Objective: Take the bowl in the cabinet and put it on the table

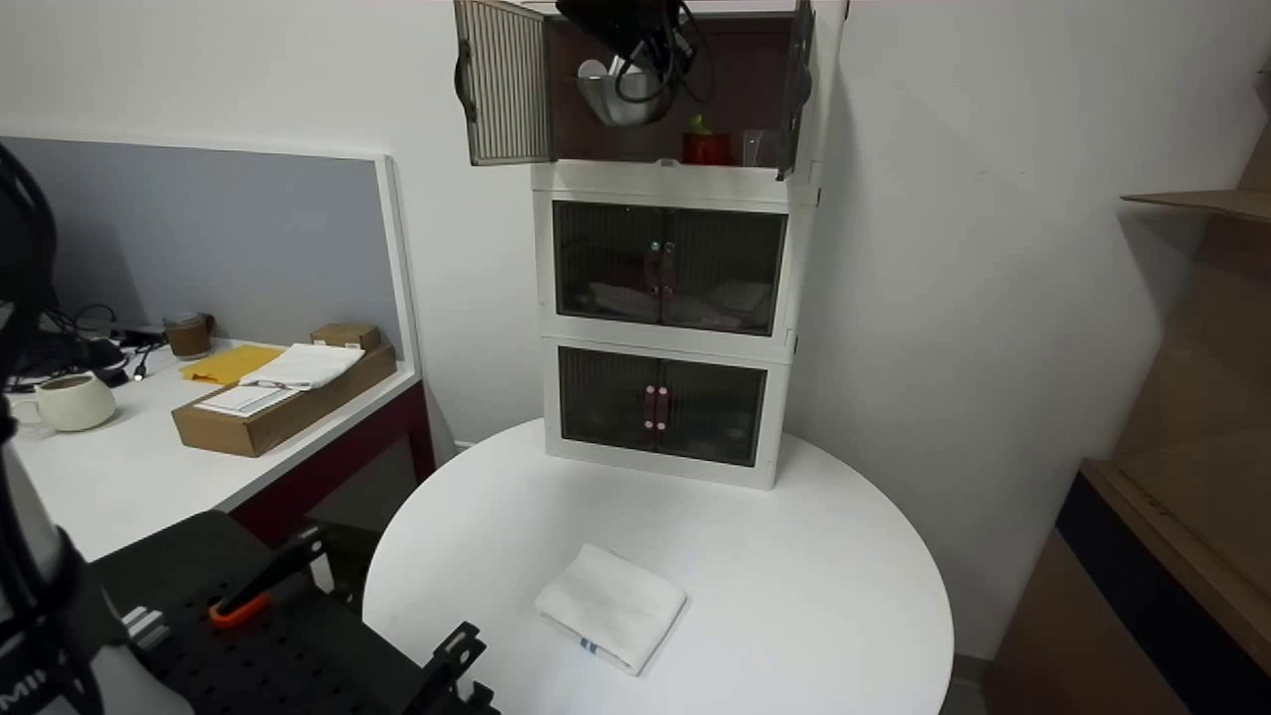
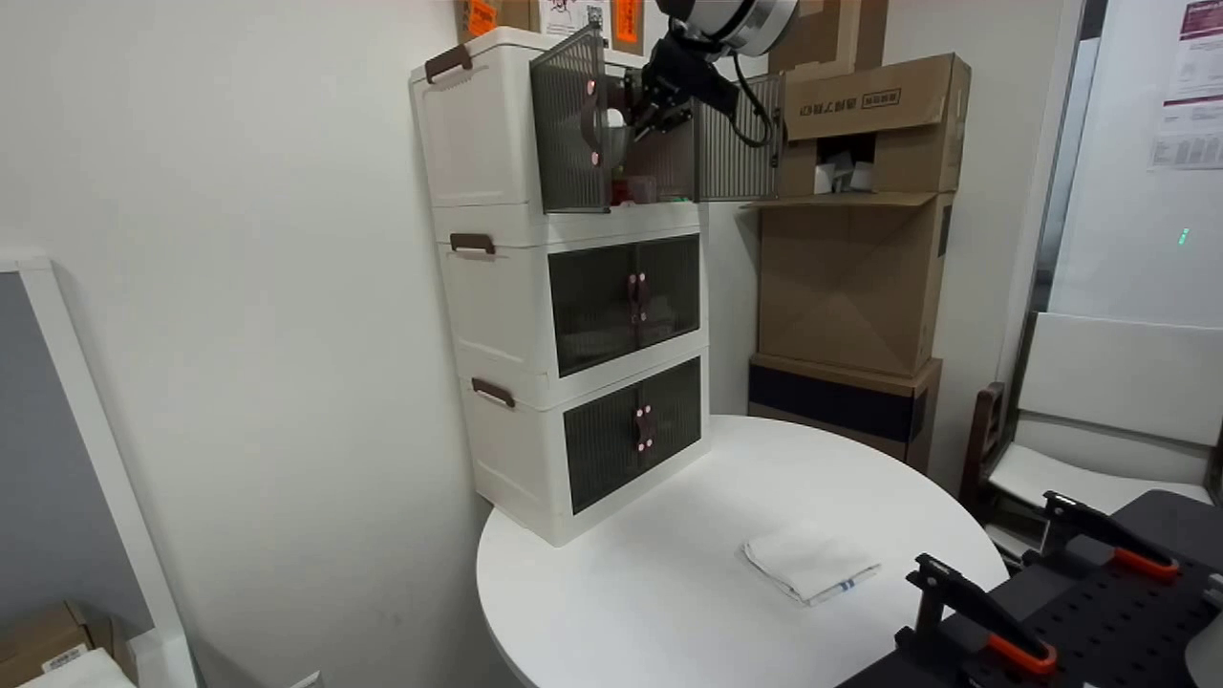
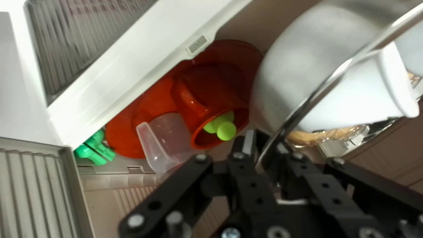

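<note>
The round white table point(image 1: 784, 566) sits below with a folded cloth point(image 1: 611, 611) on it, while up at the open top of the cabinet point(image 1: 667, 341) the nearly closed tool point(image 3: 265, 149) pinches the bowl point(image 3: 290, 69) by its thin rim, likely because that edge is easy to grab.

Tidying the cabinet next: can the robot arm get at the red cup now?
Probably not: the gripper holds the bowl by its rim, so it can hardly grasp the red cup too. The open doors seem to leave the front free.
</note>
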